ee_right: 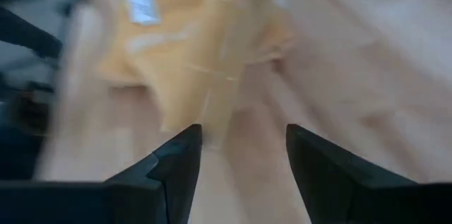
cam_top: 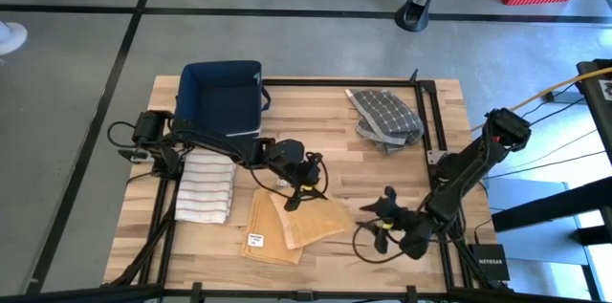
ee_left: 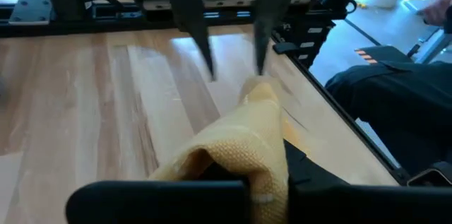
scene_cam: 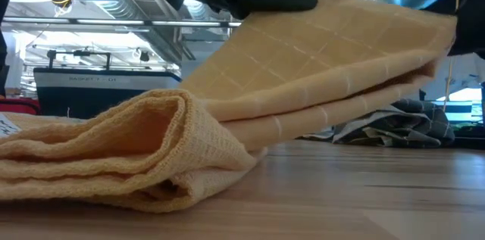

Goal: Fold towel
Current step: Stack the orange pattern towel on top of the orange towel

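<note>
A yellow towel [cam_top: 296, 225] lies partly folded near the table's front edge, its left part bunched on the wood [scene_cam: 114, 157]. A doubled flap [scene_cam: 333, 51] is raised above it. My left gripper [cam_top: 308, 186] is shut on the towel at its far side. My right gripper [cam_top: 375, 225] stands open just right of the towel, nothing between its fingers [ee_right: 176, 160]. In the left wrist view it shows open beyond the towel [ee_left: 229, 40]. My left gripper pinches a bunched fold of the yellow towel [ee_left: 247, 153] between its two fingers, coming from the table's left and slanting down. More than one layer is in the hold. The held flap [scene_cam: 318, 35] is lifted off the wood, while the towel's left part stays on the table.
A folded striped towel [cam_top: 206, 188] lies left of the yellow one. A dark blue basket [cam_top: 222, 97] stands at the back left. A crumpled grey checked towel [cam_top: 384, 117] lies at the back right. Bare wood [cam_top: 363, 164] lies between them.
</note>
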Controlling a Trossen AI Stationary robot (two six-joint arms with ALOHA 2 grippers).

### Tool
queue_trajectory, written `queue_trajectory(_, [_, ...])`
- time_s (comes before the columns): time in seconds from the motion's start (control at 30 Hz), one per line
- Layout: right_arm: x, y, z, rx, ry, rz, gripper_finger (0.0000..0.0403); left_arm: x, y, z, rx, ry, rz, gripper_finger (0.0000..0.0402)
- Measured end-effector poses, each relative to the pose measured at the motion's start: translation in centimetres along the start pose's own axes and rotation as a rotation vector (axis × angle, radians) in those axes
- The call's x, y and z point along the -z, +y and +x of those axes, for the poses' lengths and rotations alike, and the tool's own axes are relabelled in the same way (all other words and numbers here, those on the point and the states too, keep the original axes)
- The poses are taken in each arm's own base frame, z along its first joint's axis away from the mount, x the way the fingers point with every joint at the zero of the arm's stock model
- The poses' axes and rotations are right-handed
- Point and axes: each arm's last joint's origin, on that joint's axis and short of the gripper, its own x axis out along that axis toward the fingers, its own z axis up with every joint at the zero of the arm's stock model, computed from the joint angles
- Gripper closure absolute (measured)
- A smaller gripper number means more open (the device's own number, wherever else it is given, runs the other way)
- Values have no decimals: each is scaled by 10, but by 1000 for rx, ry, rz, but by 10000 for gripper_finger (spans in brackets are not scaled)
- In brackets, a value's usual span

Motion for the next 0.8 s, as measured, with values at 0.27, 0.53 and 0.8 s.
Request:
queue_trajectory(0.27, [-1,1,10,-85,-18,69,164,-1,0,-1,-10,-1,8,398])
queue_trajectory(0.53, [-11,-4,28,-111,26,88,117,-1,0,-1,-9,-5,9,398])
queue_trajectory(0.8, [-8,-2,38,-123,14,26,201,-1,0,-1,-9,-5,9,398])
